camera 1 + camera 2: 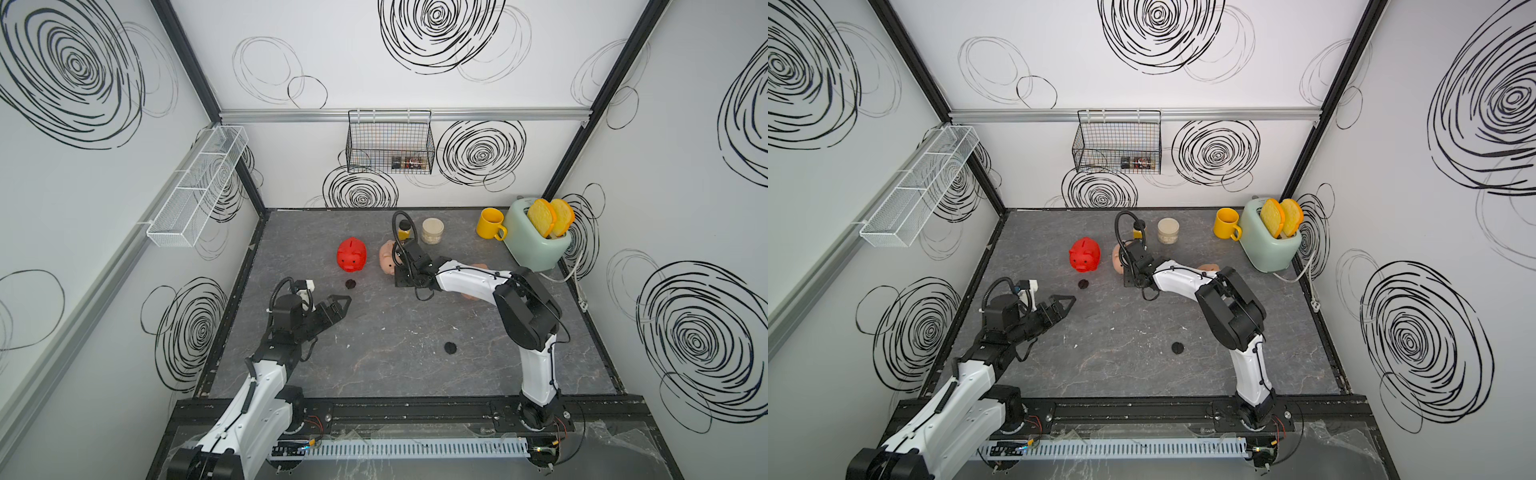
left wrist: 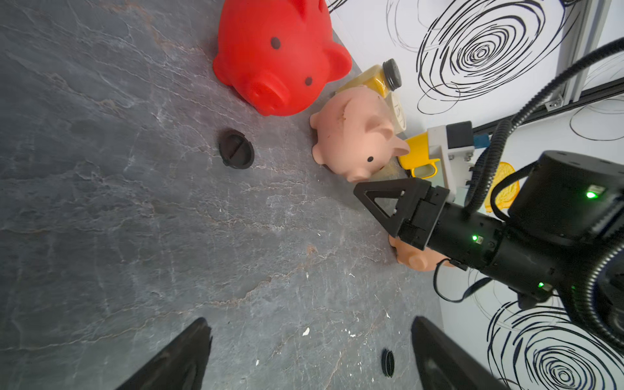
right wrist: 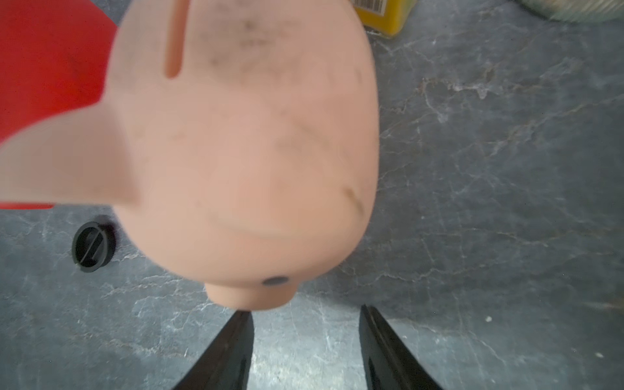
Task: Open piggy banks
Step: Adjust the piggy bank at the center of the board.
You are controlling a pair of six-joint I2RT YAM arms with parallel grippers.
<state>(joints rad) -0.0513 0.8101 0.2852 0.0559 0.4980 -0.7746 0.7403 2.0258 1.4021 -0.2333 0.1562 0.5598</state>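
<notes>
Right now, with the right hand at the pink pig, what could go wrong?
The pink pig is round and only its snout nears the right hand; closing could slip and push it into the red pig or yellow bottle. The peach pig lies under that arm and could get knocked.

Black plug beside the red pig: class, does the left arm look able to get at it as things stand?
Probably yes. The left gripper is open and faces the black plug across bare table; the red pig stands beyond the plug, not in between.
</notes>
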